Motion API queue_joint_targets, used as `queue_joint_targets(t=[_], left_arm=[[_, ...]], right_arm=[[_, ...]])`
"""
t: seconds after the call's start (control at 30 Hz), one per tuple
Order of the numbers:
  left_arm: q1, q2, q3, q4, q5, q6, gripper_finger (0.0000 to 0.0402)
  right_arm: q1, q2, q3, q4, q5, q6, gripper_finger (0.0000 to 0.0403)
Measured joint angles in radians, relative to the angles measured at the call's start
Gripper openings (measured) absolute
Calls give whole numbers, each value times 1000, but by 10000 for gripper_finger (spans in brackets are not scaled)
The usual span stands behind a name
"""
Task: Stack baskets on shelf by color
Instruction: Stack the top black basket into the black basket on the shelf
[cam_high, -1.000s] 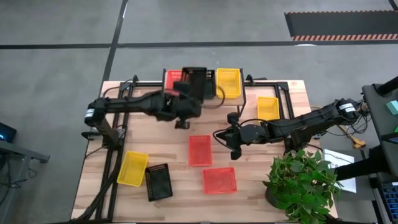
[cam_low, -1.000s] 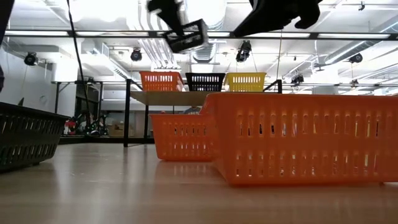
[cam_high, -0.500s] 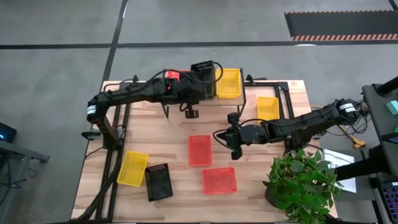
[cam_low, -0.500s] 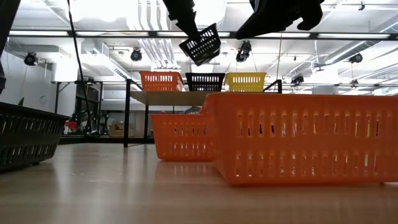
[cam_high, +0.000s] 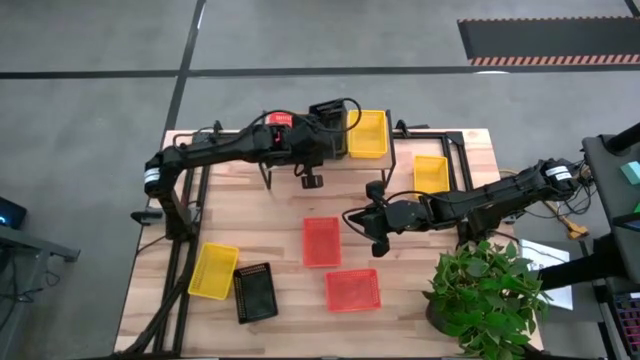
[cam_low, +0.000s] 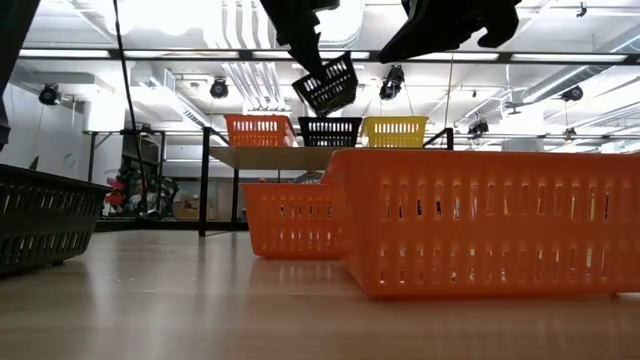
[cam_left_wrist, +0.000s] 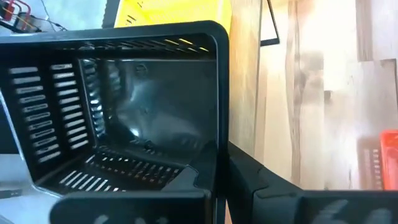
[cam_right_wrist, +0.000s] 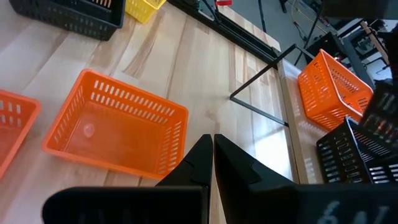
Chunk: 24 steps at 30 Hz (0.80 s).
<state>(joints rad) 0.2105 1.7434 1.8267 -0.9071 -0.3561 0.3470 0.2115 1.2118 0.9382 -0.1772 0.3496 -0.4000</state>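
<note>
We find the scene evenly and brightly lit from overhead. In the low view the ceiling lights (cam_low: 150, 15) blow out to white, and both arms read as dark silhouettes against them. The worktop (cam_low: 200, 300) carries a soft sheen in that view, and its near edge is out of focus. Shadows on the worktop in the high view are faint and short. In the left wrist view we note glare patches on the black basket (cam_left_wrist: 143, 118) floor, and the left hand (cam_left_wrist: 217, 199) is blurred at close range. The right wrist view is sharp on the red-orange basket (cam_right_wrist: 112, 127).
</note>
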Motion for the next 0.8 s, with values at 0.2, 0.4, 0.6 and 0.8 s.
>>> queue_joint_targets(t=[0.2,0.4,0.6,0.8], left_arm=[[23,20,0,4,-2,0,0],[28,23,-1,4,-2,0,0],[32,23,-1,8,-2,-2,0],[32,23,-1,9,-3,-4,0]], right_arm=[[0,0,0,-1,0,0,9],[0,0,0,-4,0,0,9],[0,0,0,-5,0,0,9],[0,0,0,-5,0,10,9]])
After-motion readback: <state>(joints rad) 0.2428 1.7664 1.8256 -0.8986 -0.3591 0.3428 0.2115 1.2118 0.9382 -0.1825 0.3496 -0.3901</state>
